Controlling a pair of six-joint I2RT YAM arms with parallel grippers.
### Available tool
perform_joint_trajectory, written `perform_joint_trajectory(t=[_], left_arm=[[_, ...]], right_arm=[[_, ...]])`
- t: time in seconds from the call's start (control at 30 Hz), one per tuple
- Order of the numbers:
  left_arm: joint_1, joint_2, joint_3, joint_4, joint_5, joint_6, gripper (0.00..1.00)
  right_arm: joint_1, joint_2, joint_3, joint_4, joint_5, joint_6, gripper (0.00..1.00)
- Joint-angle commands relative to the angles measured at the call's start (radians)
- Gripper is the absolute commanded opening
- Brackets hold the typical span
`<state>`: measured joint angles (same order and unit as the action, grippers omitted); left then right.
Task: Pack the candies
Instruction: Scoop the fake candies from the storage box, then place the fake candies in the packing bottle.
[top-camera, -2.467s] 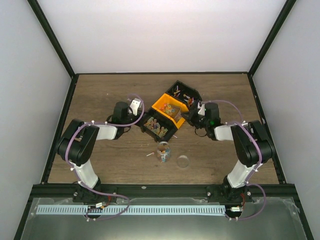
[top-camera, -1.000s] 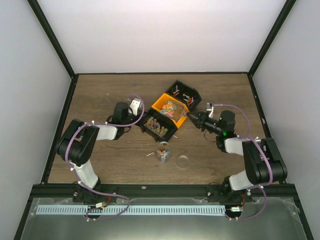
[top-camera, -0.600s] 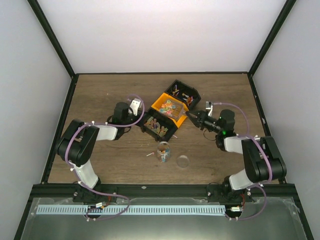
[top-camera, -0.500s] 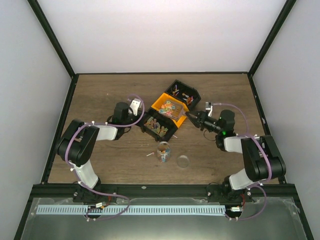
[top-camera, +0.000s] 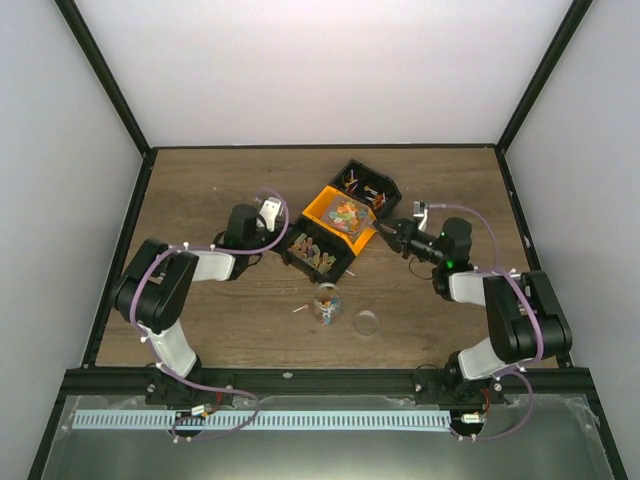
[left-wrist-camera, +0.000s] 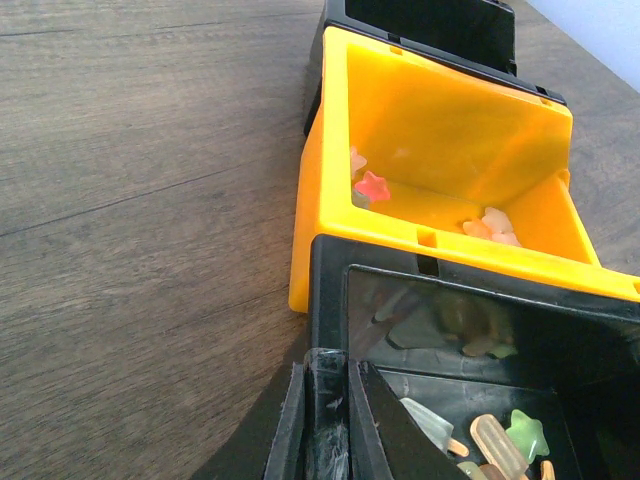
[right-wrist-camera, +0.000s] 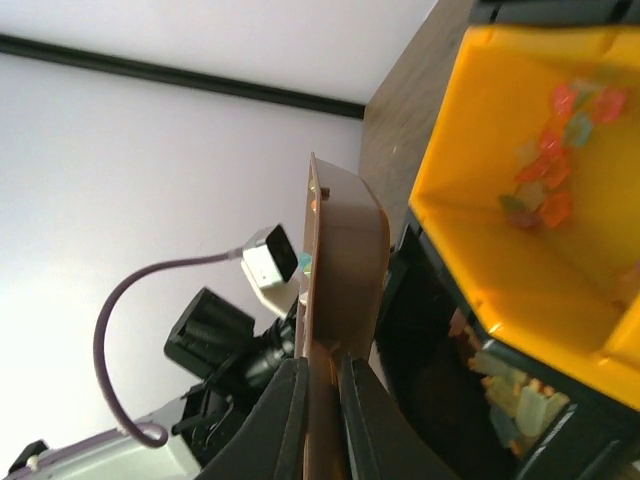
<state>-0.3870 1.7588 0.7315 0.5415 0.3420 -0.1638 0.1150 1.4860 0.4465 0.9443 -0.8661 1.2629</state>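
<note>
While the left claw (left-wrist-camera: 328, 400) stays clamped shut on the wall of the near black bin (left-wrist-camera: 328, 290), the right claw (top-camera: 397, 236), closed on a thin brown scoop (right-wrist-camera: 338, 260), has swung out to right of centre. It now holds the blade, loaded with candies, above the orange bin (left-wrist-camera: 440, 130). Candies (right-wrist-camera: 548, 185) lie in that bin, and more sit in the clear cup (top-camera: 326, 303) lower in the frame, so carrying the scooped candies to that cup looks likely. The blade is clear above the bin walls, and the bare table (top-camera: 450, 175) is open at upper right. The lid (top-camera: 366, 322) sits near the cup.
</note>
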Motion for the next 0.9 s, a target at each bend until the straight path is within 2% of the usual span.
perform_joint_trajectory(t=[0.0,0.1,0.27,0.4,0.47,0.67,0.77,0.87], left_arm=[[-0.004,0.034,-0.02,-0.049,-0.003,0.032,0.04],[-0.003,0.021,-0.034,-0.049,-0.01,0.035,0.04],[-0.004,0.028,-0.026,-0.047,-0.006,0.032,0.04],[-0.003,0.028,-0.031,-0.045,-0.008,0.032,0.04],[-0.004,0.029,-0.031,-0.045,-0.006,0.03,0.04],[-0.005,0.021,-0.036,-0.043,-0.006,0.027,0.04],[-0.007,0.022,-0.035,-0.044,-0.002,0.026,0.04],[-0.007,0.019,-0.042,-0.043,-0.004,0.026,0.04]], right_arm=[[0.037,0.015,0.042,0.073,-0.035,0.026,0.01],[-0.03,-0.016,0.015,0.02,-0.04,-0.004,0.01],[-0.009,-0.01,-0.009,0.062,-0.063,0.02,0.01],[-0.021,-0.042,-0.023,-0.012,-0.075,-0.011,0.01],[-0.028,-0.076,-0.027,-0.085,-0.091,-0.036,0.01],[-0.035,-0.309,0.019,-0.485,-0.095,-0.242,0.01],[-0.038,-0.411,0.011,-0.627,-0.107,-0.319,0.01],[-0.037,-0.467,-0.02,-0.692,-0.147,-0.337,0.01]])
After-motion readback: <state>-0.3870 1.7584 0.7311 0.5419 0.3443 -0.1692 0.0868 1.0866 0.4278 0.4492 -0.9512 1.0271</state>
